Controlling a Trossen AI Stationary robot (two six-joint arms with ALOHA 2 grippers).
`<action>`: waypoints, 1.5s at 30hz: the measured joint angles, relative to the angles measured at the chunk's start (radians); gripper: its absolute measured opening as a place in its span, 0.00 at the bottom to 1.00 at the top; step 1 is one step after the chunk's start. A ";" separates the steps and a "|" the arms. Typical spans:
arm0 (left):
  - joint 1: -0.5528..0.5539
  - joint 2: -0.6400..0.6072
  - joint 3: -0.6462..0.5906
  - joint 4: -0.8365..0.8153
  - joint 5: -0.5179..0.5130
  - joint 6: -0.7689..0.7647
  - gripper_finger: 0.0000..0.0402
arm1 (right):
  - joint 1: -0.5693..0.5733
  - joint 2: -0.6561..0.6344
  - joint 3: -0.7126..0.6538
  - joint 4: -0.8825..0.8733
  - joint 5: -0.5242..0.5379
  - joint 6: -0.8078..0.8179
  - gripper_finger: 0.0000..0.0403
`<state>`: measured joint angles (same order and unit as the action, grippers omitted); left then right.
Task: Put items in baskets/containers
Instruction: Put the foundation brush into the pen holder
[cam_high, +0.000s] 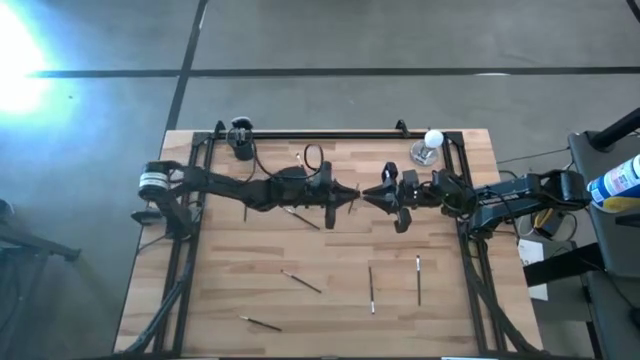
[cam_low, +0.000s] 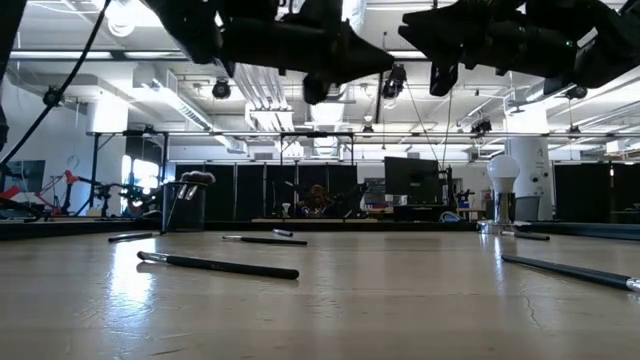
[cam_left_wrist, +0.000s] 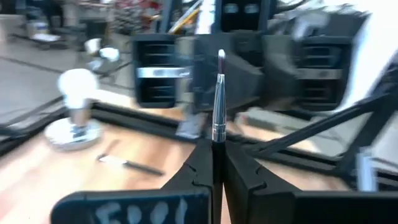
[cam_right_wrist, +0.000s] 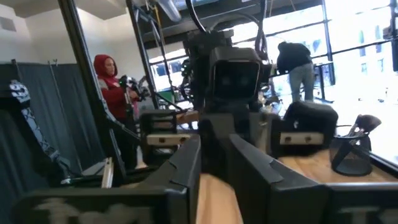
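Observation:
Above the middle of the table my left gripper meets my right gripper tip to tip. In the left wrist view the left gripper is shut on a thin brush with a metal collar and pale tip, which points upward. The right gripper stands open, its fingers apart just before the left arm's wrist. The black cup stands at the back left with brushes in it, also seen in the low view. Several sticks lie loose on the wood, such as one at the front.
A white light bulb on a round stand sits at the back right. A dark frame rail runs along the table's back edge. People stand in the room beyond the table.

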<state>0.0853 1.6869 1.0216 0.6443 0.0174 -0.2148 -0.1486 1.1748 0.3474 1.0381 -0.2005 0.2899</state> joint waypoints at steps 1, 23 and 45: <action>0.000 -0.018 -0.007 -0.027 -0.024 0.005 0.03 | 0.000 -0.006 -0.004 -0.012 0.009 -0.008 0.22; 0.389 -0.667 -0.490 -0.362 -0.429 -0.053 0.03 | 0.000 -0.028 -0.072 -0.169 0.125 -0.114 0.02; 0.868 -0.455 -0.418 -0.415 -0.324 0.081 0.03 | 0.000 -0.028 -0.073 -0.168 0.125 -0.134 0.02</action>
<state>0.9534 1.2318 0.6037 0.2297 -0.3068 -0.1342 -0.1486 1.1473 0.2745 0.8703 -0.0757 0.1555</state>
